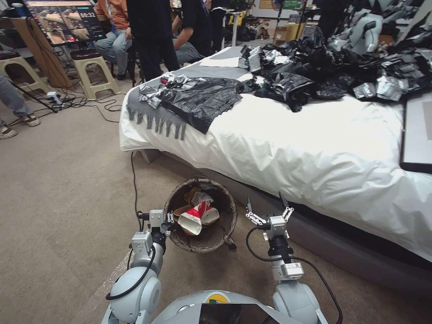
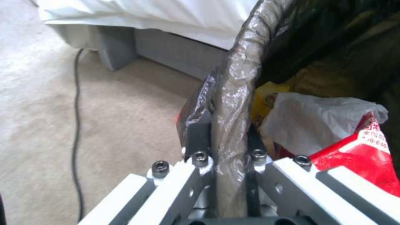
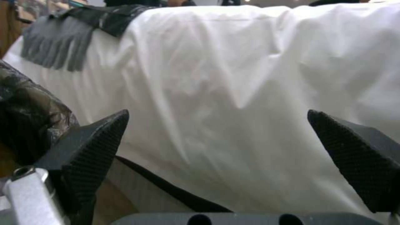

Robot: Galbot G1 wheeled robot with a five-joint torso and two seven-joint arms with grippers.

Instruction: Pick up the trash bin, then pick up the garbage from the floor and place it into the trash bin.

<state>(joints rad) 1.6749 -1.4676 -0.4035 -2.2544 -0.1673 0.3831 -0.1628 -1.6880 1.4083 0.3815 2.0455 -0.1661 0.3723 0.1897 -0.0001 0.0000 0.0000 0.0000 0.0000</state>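
Note:
The trash bin (image 1: 216,234), a round bucket lined with a dark bag, is low over the carpet in front of the bed. Inside it lies garbage: a red-and-white wrapper (image 1: 194,217), a yellow piece (image 2: 267,98) and a white wad (image 2: 310,118). My left gripper (image 1: 169,221) is shut on the bin's near-left rim; in the left wrist view the left gripper (image 2: 227,140) has one finger outside and one inside the bag-covered rim (image 2: 239,81). To the right of the bin my right gripper (image 1: 266,206) is open and holds nothing. From the right wrist camera, the right gripper (image 3: 221,150) faces the white sheet, with the bin's wall (image 3: 29,112) beside it.
The bed (image 1: 315,148) with its white sheet stands just behind the bin and both grippers. On it lie a heap of black plastic bags (image 1: 324,67) and a grey fringed scarf (image 1: 153,114). A black cable (image 1: 134,180) runs over the carpet on the left. Stools (image 1: 90,72) and people are farther back.

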